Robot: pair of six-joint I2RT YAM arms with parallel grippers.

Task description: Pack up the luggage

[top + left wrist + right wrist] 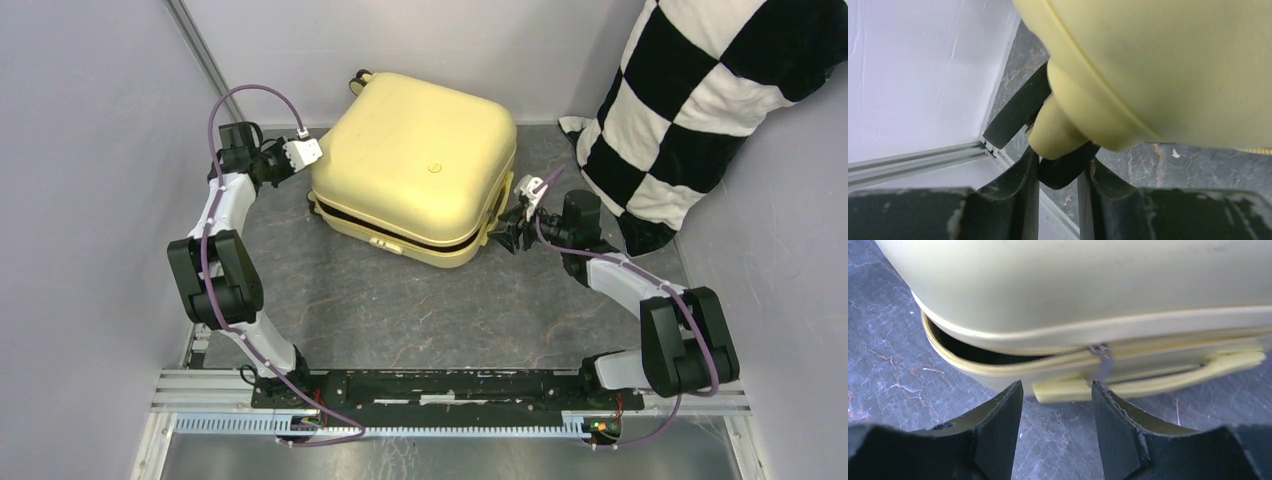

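Observation:
The pale-yellow luggage (415, 150) lies flat on the dark table, lid down, with its zipper parted along the front and right side (973, 352). My left gripper (312, 152) is at its front-left corner. In the left wrist view, the left gripper (1060, 160) is shut on a black caster wheel (1065, 170) under a yellow hub. My right gripper (505, 228) sits at the luggage's right side. In the right wrist view it (1057, 390) stands open just short of the yellow side handle (1168, 377), with the zipper pull (1100, 362) hanging beyond its tips.
A black-and-white checkered pillow (700, 100) leans in the back right corner, close behind the right arm. Pale walls enclose the table on the left, back and right. A second black wheel (1015, 107) shows near the left wall's rail.

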